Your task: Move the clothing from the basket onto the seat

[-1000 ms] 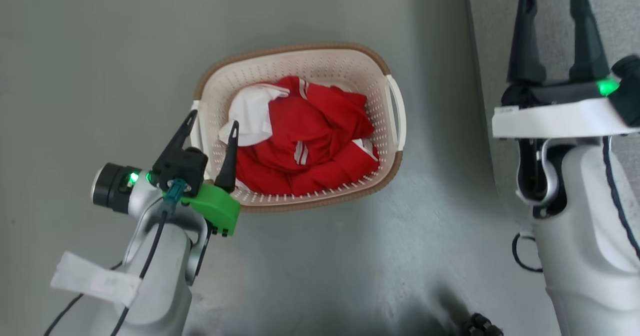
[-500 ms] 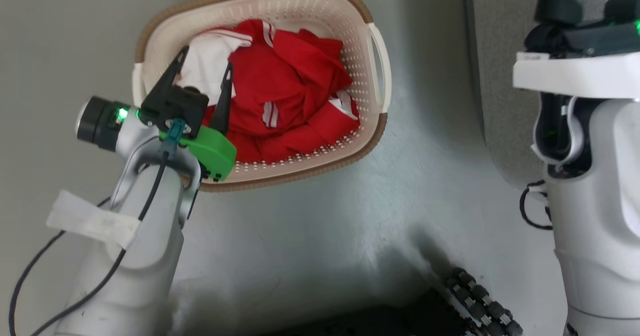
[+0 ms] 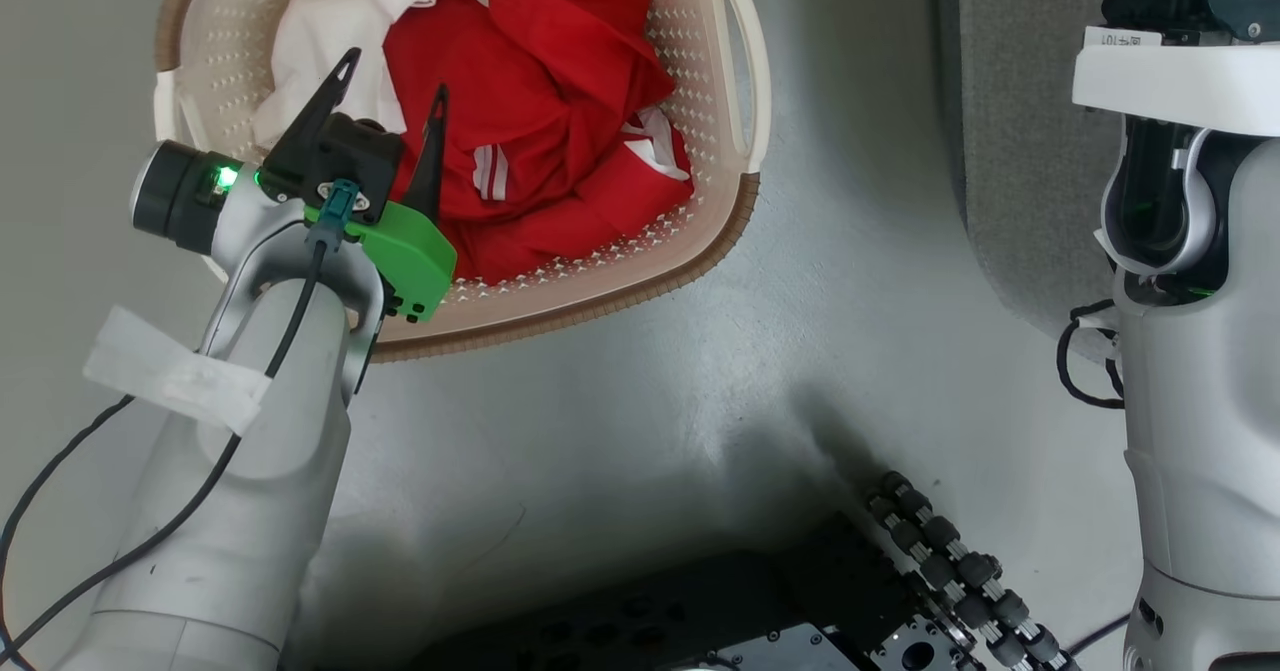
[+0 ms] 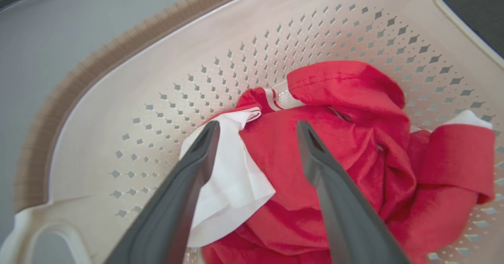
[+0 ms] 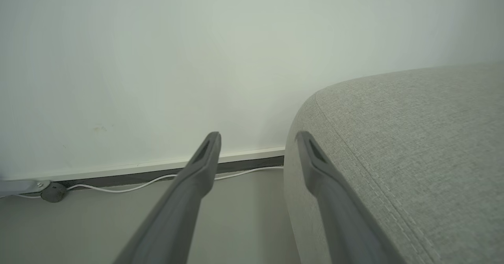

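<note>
The basket (image 3: 745, 101) stands on the grey floor, holding the clothing (image 3: 540, 81), a bundle of red fabric with white stripes and a white panel. My left gripper (image 3: 395, 73) hangs open above the near-left part of the bundle. In the left wrist view the left gripper (image 4: 256, 124) points down at the clothing (image 4: 334, 138), one finger over the white panel, the other over red cloth, inside the perforated basket (image 4: 157, 79). Nothing sits between the fingers. My right gripper (image 5: 258, 135) is open in the air beside the seat (image 5: 413, 138), a grey sofa (image 3: 1010, 101).
My black base with its roller wheels (image 3: 940, 551) shows at the bottom of the head view. A white wall with a baseboard and a thin white cable (image 5: 157, 179) lies beyond the sofa's end. Bare grey floor (image 3: 780, 331) separates basket and sofa.
The head camera has tipped down, so the whole picture has shifted up. My left gripper has gone from the basket's near-left rim to over the clothing inside, still open.
</note>
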You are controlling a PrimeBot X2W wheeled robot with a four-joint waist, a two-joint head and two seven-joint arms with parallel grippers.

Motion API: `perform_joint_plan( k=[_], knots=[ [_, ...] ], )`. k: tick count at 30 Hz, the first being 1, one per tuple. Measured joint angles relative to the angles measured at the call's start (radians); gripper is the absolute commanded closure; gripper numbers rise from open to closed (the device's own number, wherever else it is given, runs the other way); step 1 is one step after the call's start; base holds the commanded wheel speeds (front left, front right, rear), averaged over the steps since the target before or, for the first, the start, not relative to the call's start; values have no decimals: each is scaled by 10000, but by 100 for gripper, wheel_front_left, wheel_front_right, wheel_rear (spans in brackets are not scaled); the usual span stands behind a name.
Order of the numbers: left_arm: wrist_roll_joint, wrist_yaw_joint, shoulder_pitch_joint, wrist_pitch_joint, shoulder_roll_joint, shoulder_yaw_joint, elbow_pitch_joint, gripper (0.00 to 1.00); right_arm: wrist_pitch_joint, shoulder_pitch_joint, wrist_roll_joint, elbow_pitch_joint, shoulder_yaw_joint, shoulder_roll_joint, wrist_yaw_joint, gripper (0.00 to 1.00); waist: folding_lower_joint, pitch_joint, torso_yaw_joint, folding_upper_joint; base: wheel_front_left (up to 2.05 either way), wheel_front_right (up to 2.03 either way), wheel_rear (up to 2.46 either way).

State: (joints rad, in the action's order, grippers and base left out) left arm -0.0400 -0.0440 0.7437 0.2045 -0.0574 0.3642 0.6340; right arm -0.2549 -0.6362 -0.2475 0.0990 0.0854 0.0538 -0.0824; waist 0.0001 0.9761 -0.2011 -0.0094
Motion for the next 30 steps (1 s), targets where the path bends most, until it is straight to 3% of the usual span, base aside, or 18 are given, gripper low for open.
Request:
perform_joint_plan(
  k=[24,30],
  knots=[
    [-293,290,1466,-410,159,226,1910,0,0,-226,-96,-92,529,2,-92,0,-1,601,-312,0,0,0,0],
    [-299,637,1527,-420,163,230,2173,0,0,-310,-165,-92,585,0,-161,0,-1,683,-361,0,0,0,0]
  ],
)
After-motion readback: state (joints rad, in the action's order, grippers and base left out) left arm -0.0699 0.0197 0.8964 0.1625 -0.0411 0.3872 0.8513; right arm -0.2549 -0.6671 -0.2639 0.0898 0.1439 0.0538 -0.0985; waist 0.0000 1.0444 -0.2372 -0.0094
